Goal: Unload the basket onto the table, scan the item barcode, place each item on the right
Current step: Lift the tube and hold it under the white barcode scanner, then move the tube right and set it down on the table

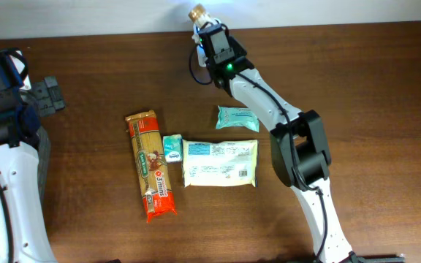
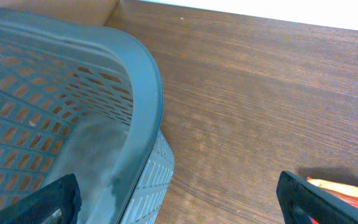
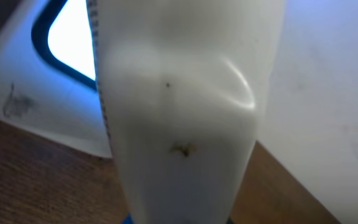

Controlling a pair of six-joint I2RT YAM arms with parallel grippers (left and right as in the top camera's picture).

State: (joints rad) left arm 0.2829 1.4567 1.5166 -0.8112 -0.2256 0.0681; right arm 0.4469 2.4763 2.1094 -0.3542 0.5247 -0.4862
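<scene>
My right gripper (image 1: pixel 202 28) reaches to the table's far edge and is shut on a white packet (image 3: pixel 179 112) with a crimped side seam. The packet fills the right wrist view and hides the fingers. Seen from overhead, its gold-brown end (image 1: pixel 198 12) sticks out past the gripper. Just behind the packet at the upper left is a white scanner (image 3: pixel 36 112) with a bright glowing window (image 3: pixel 67 37). No barcode shows on the face towards me. My left gripper (image 2: pixel 179 211) hangs open at the far left, with nothing between its fingers.
A grey-blue slotted basket (image 2: pixel 73 81) sits under the left gripper's left side. Mid-table lie an orange spaghetti pack (image 1: pixel 150 165), a small teal packet (image 1: pixel 172 148), a white wipes pack (image 1: pixel 220 163) and a teal pouch (image 1: pixel 237 117).
</scene>
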